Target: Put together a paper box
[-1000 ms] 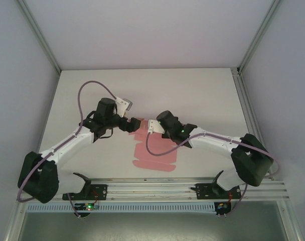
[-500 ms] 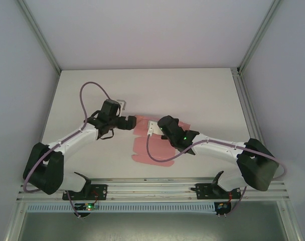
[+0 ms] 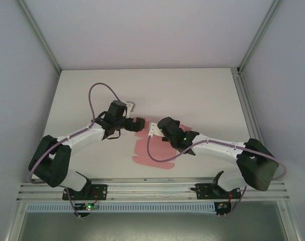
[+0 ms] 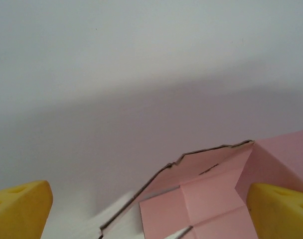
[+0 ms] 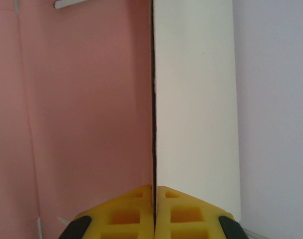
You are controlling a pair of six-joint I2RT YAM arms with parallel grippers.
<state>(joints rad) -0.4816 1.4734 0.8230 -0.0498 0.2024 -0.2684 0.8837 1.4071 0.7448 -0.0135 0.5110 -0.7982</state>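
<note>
Right gripper (image 5: pixel 154 209) is clamped on one panel of the paper box (image 5: pixel 81 109), with the card running edge-on into the seam between its yellow pads, pink face on one side and white back on the other. That panel stands up from the sheet. Left gripper (image 4: pixel 150 206) is spread wide and grips nothing; a raised, creased flap of the paper box (image 4: pixel 211 194) lies between its fingers.

From above, the sheet (image 3: pixel 152 153) lies mostly flat about midway across the table (image 3: pixel 192 90), nearer the near edge than the far one.

I judge the card light, thin and springy. It will likely bend at its creases, slide on the smooth top and dent under a hard pinch, so grip a panel close to a crease.

Count: one paper box, two grippers.
</note>
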